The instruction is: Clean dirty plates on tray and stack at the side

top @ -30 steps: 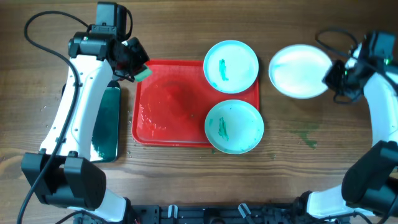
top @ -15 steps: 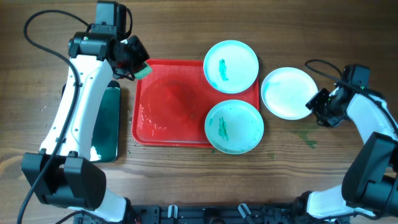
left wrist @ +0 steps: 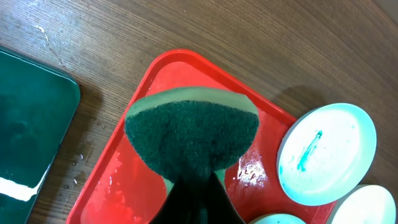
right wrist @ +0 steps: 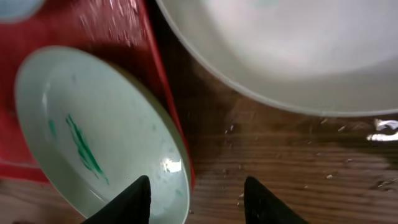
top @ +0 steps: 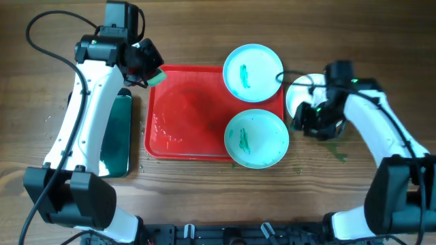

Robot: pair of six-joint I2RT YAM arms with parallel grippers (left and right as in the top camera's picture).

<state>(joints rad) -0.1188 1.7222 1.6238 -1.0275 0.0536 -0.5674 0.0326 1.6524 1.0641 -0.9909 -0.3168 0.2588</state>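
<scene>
no readable text, labels, brands or numbers anywhere — none on the plates, the tray or the arms.

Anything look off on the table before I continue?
The upper dirty plate and lower dirty plate both overhang the rim of the red tray instead of lying inside it. A green smear stains the table beside the tray, below the clean plate.
</scene>
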